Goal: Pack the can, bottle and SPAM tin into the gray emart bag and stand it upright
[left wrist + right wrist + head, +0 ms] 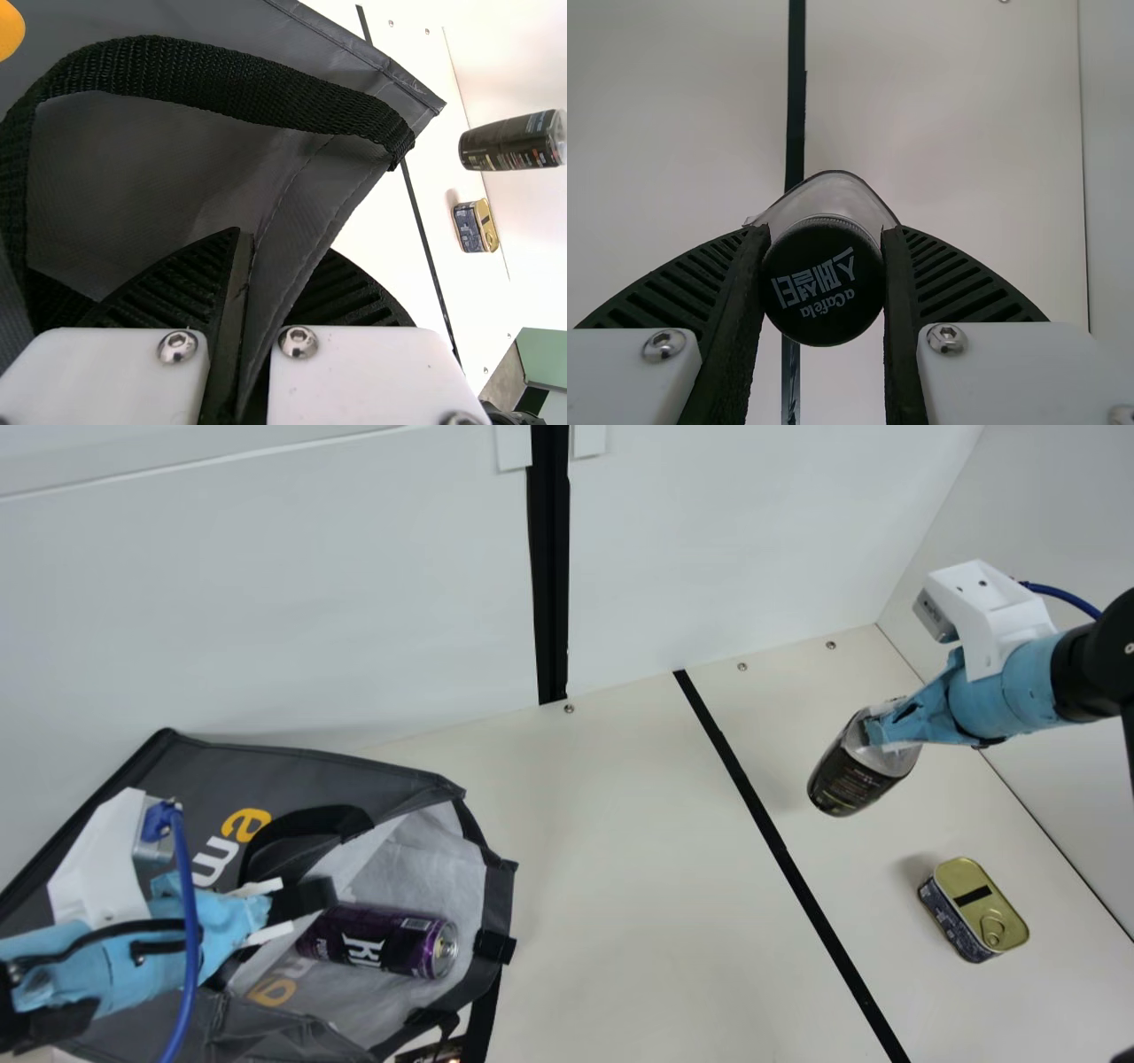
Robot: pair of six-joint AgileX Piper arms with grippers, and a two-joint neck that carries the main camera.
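One white-lettered bottle (849,778) is hanging tilted, clamped by the right gripper (889,724), while the left gripper (306,903) is pinching the emart bag (310,775) near the lettered can (381,941) inside.

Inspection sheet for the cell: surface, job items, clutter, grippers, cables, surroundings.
Surface: cream table with a black strip across it.
Job items: gray emart bag on its side, mouth open; can lying inside the mouth; bottle held tilted; SPAM tin on the table, pull-tab lid up.
Clutter: dark item by the bag, mostly hidden, unidentified.
Grippers: left gripper pinches the bag's fabric edge; right gripper grips the bottle near its cap.
Cables: blue cable looped on left arm; another on right.
Surroundings: white wall panels.
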